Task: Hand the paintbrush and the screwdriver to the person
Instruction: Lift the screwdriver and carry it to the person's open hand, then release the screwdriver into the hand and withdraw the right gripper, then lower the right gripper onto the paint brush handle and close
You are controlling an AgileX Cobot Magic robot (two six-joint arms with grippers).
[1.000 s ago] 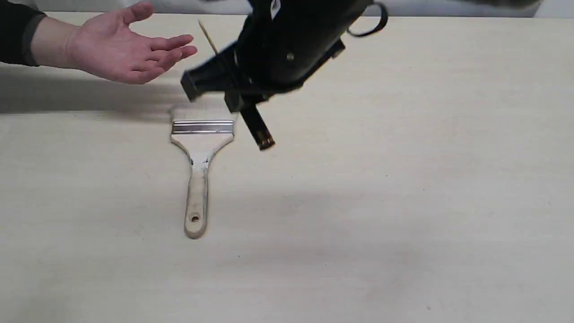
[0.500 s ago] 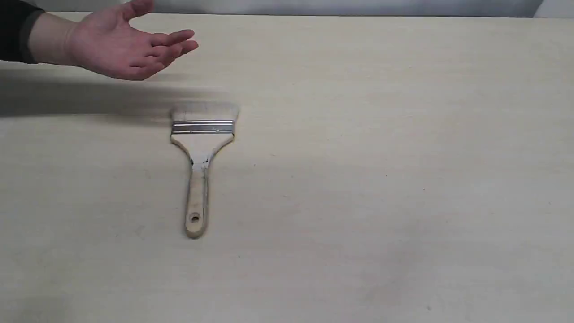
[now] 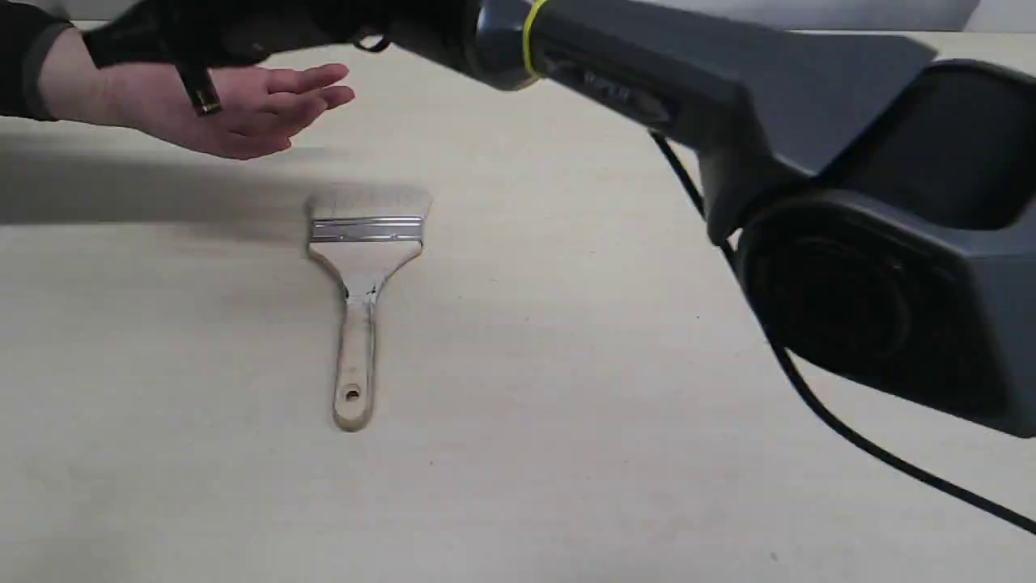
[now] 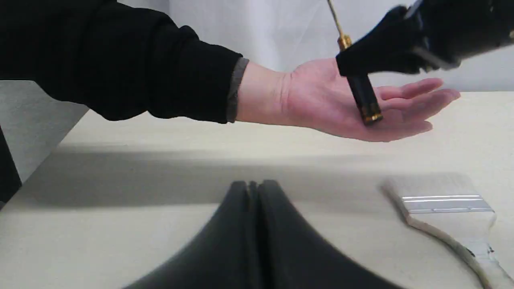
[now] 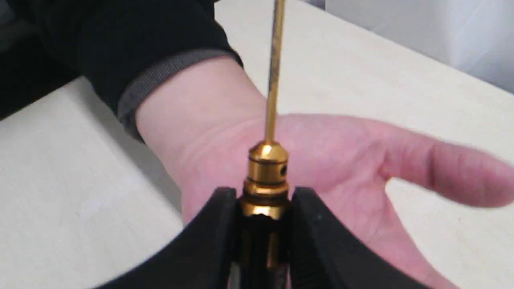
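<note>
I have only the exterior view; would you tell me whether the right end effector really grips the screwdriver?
Observer: Yes. In the right wrist view the right end effector is shut on the screwdriver, right at its gold collar.
Operator: Which way does its shaft point?
Observer: The left wrist view shows the shaft rising and the butt down over the open hand; whether they touch, I cannot tell.
Operator: And the left end effector?
Observer: The left end effector is shut and empty, with the brush lying on the table ahead of it.
</note>
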